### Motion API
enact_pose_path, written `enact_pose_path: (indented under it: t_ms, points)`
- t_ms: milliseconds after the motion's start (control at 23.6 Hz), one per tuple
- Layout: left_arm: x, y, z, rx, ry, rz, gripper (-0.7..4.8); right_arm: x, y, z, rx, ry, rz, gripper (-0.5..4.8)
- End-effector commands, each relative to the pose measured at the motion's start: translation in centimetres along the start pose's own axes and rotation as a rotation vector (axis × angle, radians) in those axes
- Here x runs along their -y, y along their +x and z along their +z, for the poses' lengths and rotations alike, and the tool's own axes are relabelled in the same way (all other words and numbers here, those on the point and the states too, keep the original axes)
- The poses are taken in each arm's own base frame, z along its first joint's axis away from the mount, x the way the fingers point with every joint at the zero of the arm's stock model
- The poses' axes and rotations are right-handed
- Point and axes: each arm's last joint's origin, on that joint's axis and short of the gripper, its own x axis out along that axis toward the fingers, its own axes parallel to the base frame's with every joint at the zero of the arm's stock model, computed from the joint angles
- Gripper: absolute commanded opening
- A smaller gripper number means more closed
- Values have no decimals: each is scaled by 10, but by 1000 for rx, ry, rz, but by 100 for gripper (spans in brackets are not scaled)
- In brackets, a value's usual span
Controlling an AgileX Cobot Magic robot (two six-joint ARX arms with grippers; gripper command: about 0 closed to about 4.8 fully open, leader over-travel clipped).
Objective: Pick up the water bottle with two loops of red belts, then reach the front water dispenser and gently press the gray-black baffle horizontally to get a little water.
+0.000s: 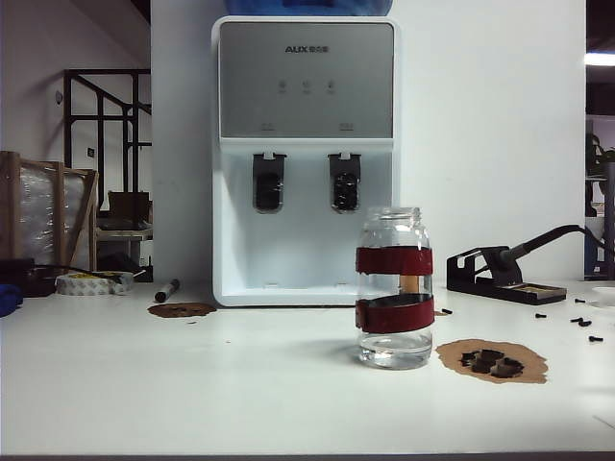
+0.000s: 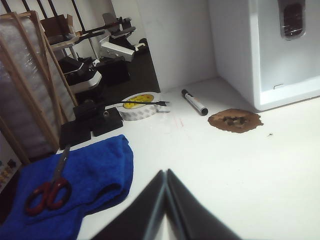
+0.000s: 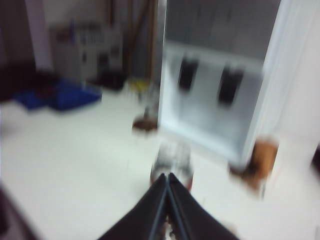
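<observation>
Water bottle [image 1: 394, 288]: rigid, fragile, slick glass; judged best gripped on 1 of 2 tape bands. Left claw [image 2: 165, 172] and right claw [image 3: 167, 176] both closed, empty, above counter [image 1: 240, 384]

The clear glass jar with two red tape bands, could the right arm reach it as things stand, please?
Probably yes: the clear glass jar with two red tape bands stands alone on open white table, just beyond the shut right gripper, though the jaws must open first.

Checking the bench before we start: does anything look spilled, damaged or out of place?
Yes. Two brown stains mar the white table: one by the marker left of the water dispenser, one right of the water bottle with dark bits on it. Small black screws lie scattered at far right.
</observation>
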Motion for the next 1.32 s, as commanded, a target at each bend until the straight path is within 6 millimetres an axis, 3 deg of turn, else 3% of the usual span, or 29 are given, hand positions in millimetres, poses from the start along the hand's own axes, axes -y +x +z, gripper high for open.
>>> enact_pose_path:
  t_ms: [42, 339, 636, 891, 1018, 1103, 1230, 1273, 1315]
  points:
    - [-1, -1, 5, 21, 8, 11, -1, 2, -5, 30, 288, -12, -5, -1]
    - [-2, -5, 15, 60, 24, -40, -1, 2, -13, 46, 439, 23, 20, -1]
    - [-3, -15, 34, 74, 41, -107, -2, 2, -14, 49, 465, 104, 37, -1]
    - [-5, -22, 47, 92, 70, -148, -2, 1, -17, 66, 400, 107, 130, -1]
    - [-5, -26, 52, 91, 70, -187, -2, 3, -13, 88, 308, 128, 176, -1]
    - [-4, -30, 56, 92, 76, -233, -2, 10, -2, 131, 279, 131, 208, 0]
    - [-4, -30, 57, 78, 85, -246, -2, 20, 20, 173, 284, 22, 141, 68]
    - [-4, -30, 58, 69, 84, -255, -2, 23, 24, 179, 291, -24, 77, 73]
    - [-4, -30, 60, 60, 82, -264, -2, 26, 29, 184, 297, -70, 5, 111]
